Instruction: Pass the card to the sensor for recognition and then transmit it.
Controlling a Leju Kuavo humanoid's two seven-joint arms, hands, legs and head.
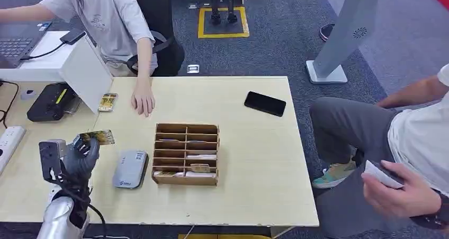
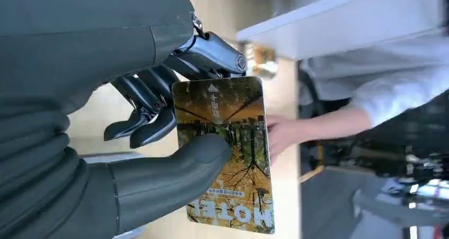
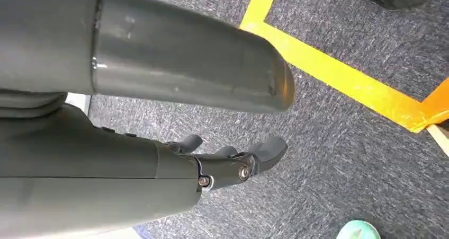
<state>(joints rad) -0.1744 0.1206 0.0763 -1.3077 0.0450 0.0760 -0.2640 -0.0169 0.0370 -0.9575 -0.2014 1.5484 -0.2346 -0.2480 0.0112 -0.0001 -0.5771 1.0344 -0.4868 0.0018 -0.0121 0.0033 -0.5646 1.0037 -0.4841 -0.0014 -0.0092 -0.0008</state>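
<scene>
Holding the card (image 1: 98, 138) pinched above the bench (image 1: 254, 159), the left robot hand (image 1: 79, 157) has the pickup done; the sensor (image 1: 130, 168) lies at its four o'clock, so recognition and handover remain. The right robot hand (image 3: 233, 159) hangs empty, fingers loosely apart.

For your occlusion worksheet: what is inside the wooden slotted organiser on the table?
The wooden organiser has stacked slots. The lower right ones hold pale, flat, card-like items; the upper slots show pale card-like edges too. Whether anything lies deeper in them cannot be told: the shelves cover it.
</scene>
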